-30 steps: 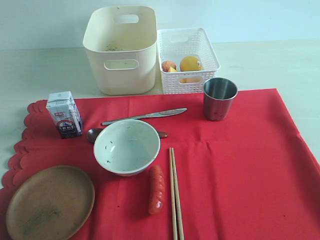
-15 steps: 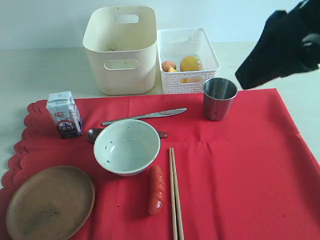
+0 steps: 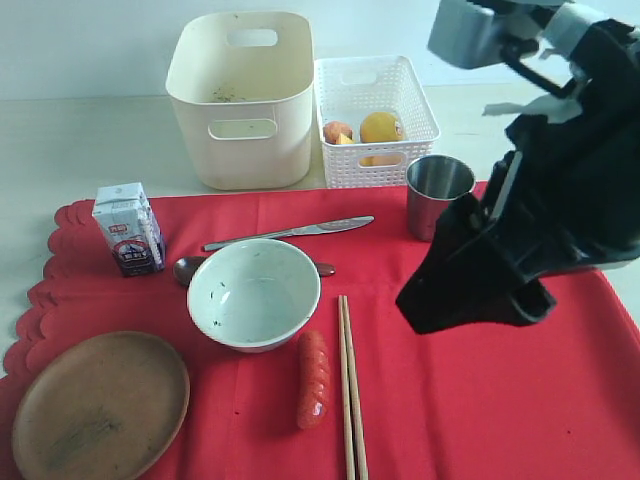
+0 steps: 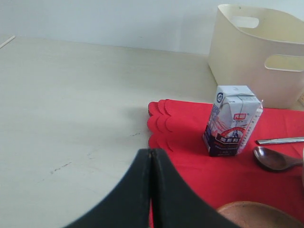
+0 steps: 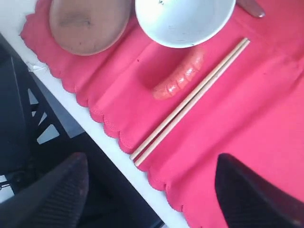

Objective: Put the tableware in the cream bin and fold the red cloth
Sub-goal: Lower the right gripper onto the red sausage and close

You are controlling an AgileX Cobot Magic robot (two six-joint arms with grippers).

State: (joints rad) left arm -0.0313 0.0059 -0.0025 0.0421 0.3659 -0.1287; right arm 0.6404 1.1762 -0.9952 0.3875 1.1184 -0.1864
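Right gripper [image 5: 151, 164] hangs tilted over the red cloth [image 3: 240, 400], jaws spread; left gripper [image 4: 151, 154] clenched.

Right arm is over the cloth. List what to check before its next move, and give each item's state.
1. Tall cream plastic bin open, only specks inside: ok.
2. Right tool open and empty, above the large red cloth: ok.
3. Left tool ready to grasp: not ok, shut on nothing.
4. Pair of wooden chopsticks free to lift: ok, lying side by side, with the orange toy sausage close beside.
5. Steel cup upright: ok; contents: cannot tell.
6. Red cloth free for folding: not ok; the cup, chopsticks, sausage and blue-white milk carton, among others, are on it.
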